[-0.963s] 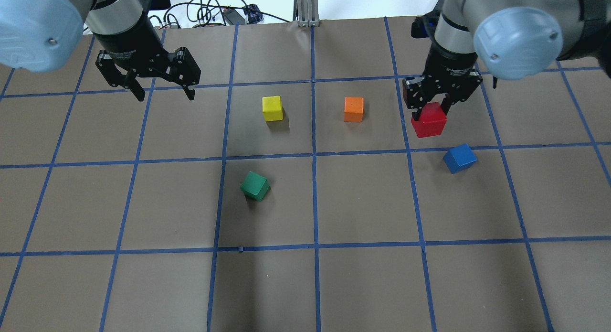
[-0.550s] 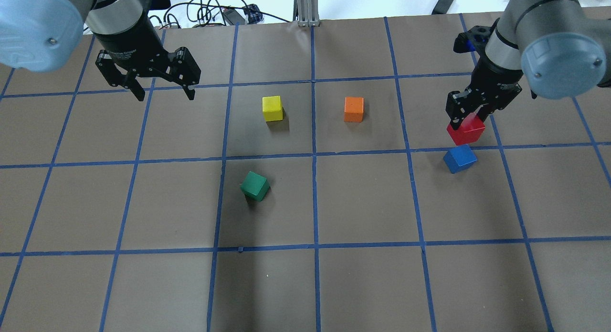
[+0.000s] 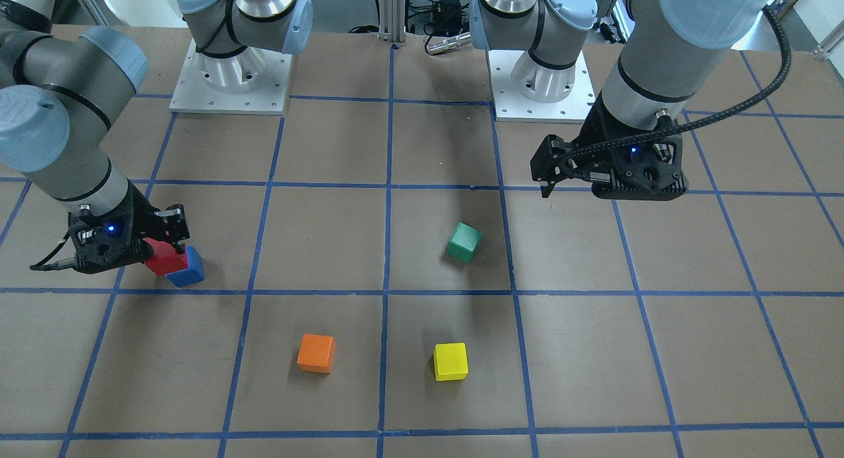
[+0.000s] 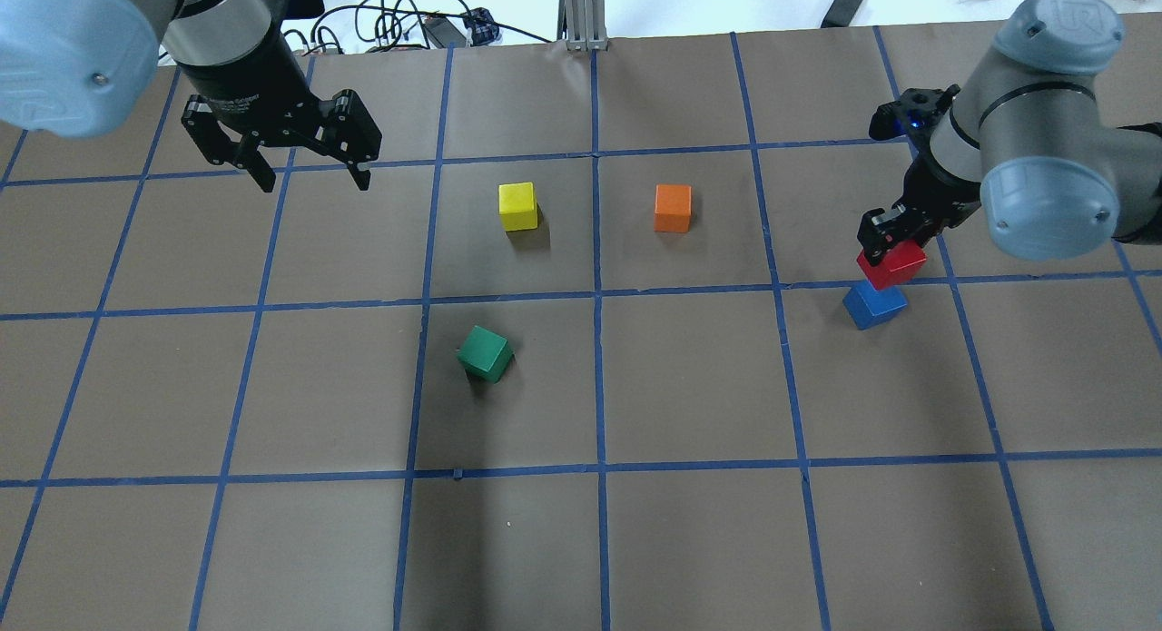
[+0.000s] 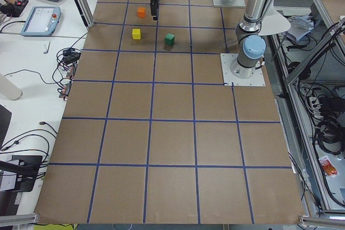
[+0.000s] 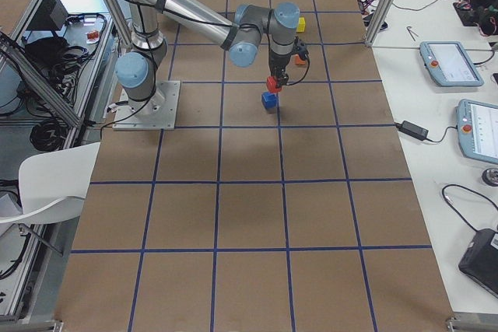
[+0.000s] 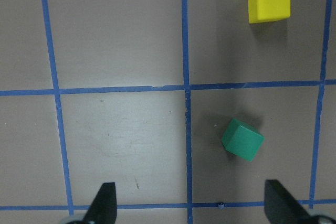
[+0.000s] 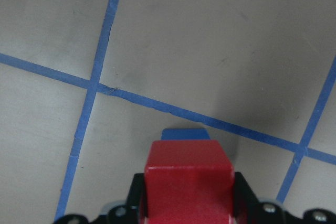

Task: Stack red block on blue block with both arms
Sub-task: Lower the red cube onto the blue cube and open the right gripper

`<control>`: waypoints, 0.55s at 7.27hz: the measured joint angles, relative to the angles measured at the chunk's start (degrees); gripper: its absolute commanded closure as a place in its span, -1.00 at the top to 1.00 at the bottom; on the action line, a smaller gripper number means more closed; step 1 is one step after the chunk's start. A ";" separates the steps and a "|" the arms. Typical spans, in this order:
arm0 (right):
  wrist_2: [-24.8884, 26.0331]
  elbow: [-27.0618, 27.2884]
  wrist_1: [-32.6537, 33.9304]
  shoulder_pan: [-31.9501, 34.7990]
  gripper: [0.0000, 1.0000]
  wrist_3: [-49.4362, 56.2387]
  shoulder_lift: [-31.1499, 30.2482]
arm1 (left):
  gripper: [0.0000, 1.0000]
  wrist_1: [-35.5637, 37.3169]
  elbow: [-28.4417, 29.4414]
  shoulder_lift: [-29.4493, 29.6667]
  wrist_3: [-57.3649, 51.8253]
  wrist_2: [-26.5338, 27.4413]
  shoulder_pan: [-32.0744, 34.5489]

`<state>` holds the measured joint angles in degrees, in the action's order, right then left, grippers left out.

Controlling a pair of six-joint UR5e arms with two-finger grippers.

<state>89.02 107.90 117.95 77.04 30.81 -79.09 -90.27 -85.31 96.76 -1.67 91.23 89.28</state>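
Observation:
My right gripper (image 4: 891,241) is shut on the red block (image 4: 892,264) and holds it just above the blue block (image 4: 873,305), which sits on the table. In the front view the red block (image 3: 165,259) overlaps the blue block (image 3: 187,269) beside the right gripper (image 3: 161,244). In the right wrist view the red block (image 8: 189,179) sits between the jaws and hides most of the blue block (image 8: 184,134). My left gripper (image 4: 313,172) is open and empty, hovering far to the left; in the front view it (image 3: 560,181) hangs above the table.
A yellow block (image 4: 518,206) and an orange block (image 4: 673,208) sit mid-table. A green block (image 4: 485,353) lies nearer, turned at an angle; it also shows in the left wrist view (image 7: 242,139) with the yellow block (image 7: 269,2). Blue tape lines grid the brown table.
My right gripper has carried the red block rightward and toward the blue block, from left of it to just above it. The left arm has not moved.

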 measured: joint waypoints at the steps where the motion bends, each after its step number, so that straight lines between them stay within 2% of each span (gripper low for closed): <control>1: -0.04 0.20 0.35 -0.02 -1.00 0.22 0.15 | 1.00 0.01 -0.02 0.00 -0.02 0.00 -0.01; 4: -0.21 0.42 0.55 -0.04 -1.00 0.43 0.82 | 1.00 0.25 -0.10 0.07 0.05 -0.09 -0.04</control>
<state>88.81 108.31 118.49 76.99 31.24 -78.28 -90.03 -85.41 96.82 -1.62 91.14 89.24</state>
